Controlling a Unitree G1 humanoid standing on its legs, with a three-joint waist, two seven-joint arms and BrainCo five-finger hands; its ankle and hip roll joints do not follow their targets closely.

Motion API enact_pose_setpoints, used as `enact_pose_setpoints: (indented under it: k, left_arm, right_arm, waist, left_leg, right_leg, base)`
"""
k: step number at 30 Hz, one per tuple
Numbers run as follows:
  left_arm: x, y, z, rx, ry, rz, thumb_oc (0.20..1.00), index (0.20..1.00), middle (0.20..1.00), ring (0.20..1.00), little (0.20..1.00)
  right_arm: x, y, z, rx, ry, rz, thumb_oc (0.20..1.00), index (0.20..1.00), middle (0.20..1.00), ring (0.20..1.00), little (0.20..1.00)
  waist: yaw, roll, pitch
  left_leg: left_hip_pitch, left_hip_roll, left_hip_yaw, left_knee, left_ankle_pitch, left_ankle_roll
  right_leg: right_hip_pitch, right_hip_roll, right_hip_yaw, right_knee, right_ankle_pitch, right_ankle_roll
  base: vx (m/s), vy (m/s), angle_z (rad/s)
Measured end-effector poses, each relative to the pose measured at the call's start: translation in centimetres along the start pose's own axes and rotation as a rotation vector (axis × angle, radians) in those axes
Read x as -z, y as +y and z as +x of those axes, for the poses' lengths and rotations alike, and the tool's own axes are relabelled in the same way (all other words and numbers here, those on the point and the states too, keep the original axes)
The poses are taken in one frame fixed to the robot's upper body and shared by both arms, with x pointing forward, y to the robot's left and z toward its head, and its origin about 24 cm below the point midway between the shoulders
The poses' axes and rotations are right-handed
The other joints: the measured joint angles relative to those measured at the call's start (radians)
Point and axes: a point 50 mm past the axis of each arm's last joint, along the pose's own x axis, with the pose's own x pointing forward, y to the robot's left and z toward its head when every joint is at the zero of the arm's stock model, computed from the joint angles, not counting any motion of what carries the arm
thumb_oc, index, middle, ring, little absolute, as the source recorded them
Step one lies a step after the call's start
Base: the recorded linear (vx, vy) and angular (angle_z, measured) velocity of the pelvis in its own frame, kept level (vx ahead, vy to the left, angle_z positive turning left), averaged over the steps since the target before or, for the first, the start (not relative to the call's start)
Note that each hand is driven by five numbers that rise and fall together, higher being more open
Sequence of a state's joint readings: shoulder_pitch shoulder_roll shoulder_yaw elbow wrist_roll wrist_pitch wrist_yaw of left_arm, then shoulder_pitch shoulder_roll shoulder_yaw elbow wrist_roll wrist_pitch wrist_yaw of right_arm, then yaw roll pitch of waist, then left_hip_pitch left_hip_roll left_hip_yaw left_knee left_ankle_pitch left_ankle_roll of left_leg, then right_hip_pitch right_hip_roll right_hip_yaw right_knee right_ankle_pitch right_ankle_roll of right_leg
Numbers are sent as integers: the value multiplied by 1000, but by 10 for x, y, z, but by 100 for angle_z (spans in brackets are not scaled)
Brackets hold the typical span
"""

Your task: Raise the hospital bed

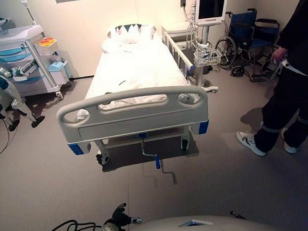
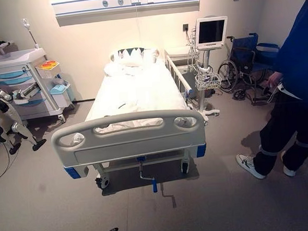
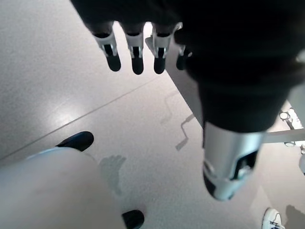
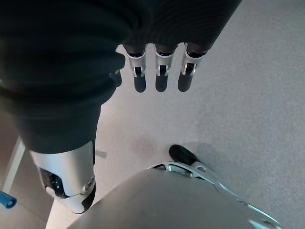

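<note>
- In the left eye view you are facing one hospital bed [image 1: 133, 75] from its foot end; its grey footboard [image 1: 133, 117] is hiding the end of the mattress, and one crank handle [image 1: 157, 162] with a blue grip is hanging below the frame near the floor.
- One monitor on a stand [image 1: 210, 7], one wheelchair [image 1: 247, 39] and one person [image 1: 292, 70], cut off by the picture's edge, are standing to the bed's right; one medical cart [image 1: 22, 60] is sitting to its left.
- In the right eye view you are seeing the same bed with its pillows [image 2: 132, 56] at the far end, too bright to count.
- In the left wrist view your left hand [image 3: 157, 28] is hanging over the floor [image 3: 57, 95] with fingers straight and apart, holding nothing.
- In the right wrist view your right hand [image 4: 157, 57] is hanging likewise, fingers straight and empty, well away from the crank.
</note>
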State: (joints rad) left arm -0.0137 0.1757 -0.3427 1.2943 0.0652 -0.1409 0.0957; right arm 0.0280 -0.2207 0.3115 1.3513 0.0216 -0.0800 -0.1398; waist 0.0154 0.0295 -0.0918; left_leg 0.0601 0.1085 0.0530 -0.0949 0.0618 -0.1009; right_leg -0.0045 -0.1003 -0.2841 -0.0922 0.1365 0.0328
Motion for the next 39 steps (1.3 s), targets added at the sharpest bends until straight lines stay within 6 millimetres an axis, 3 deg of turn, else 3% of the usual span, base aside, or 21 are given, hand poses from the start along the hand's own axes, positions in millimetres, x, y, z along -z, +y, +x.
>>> enact_pose_setpoints:
  k: [39]
  left_arm:
    - [4, 0, -1, 13, 11, -10, 1000, 1000, 1000, 1000, 1000]
  right_arm:
    - [3, 0, 0, 3, 10, 4, 1000, 1000, 1000, 1000, 1000]
  waist:
    - [-1, 4, 4]
  left_leg:
    - [12, 3, 6, 0, -4, -2]
  right_leg:
    - [2, 3, 4, 2, -2, -2]
  base:
    - [4, -1, -1]
